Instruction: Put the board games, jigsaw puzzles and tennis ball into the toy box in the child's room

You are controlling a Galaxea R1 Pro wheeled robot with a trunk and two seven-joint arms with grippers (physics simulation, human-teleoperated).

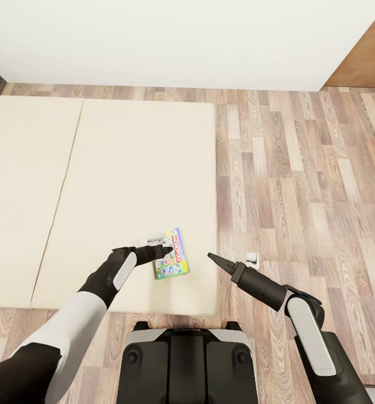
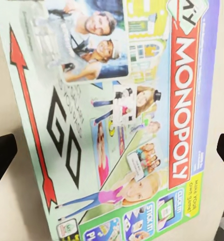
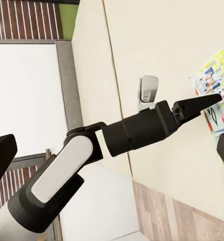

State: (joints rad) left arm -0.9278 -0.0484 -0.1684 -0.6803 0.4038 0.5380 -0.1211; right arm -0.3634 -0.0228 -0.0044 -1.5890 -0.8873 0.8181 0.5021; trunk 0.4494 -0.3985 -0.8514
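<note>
So the Monopoly board game is lying flat on the bed, close to the mattress's near edge and not far from its right-hand corner. Its long axis runs roughly away from the robot, tilted a little to the left. The left gripper is right on top of it — in the left wrist view the box cover sits between the two dark fingertips, which stand wide apart, one off each long side, so the fingers straddle the short width. I'd say that's the grab to go for, and the left arm is clearly the nearer one. The right gripper hangs just off the mattress's right edge over the floor, beside the box but not touching it; its fingers are apart.
</note>
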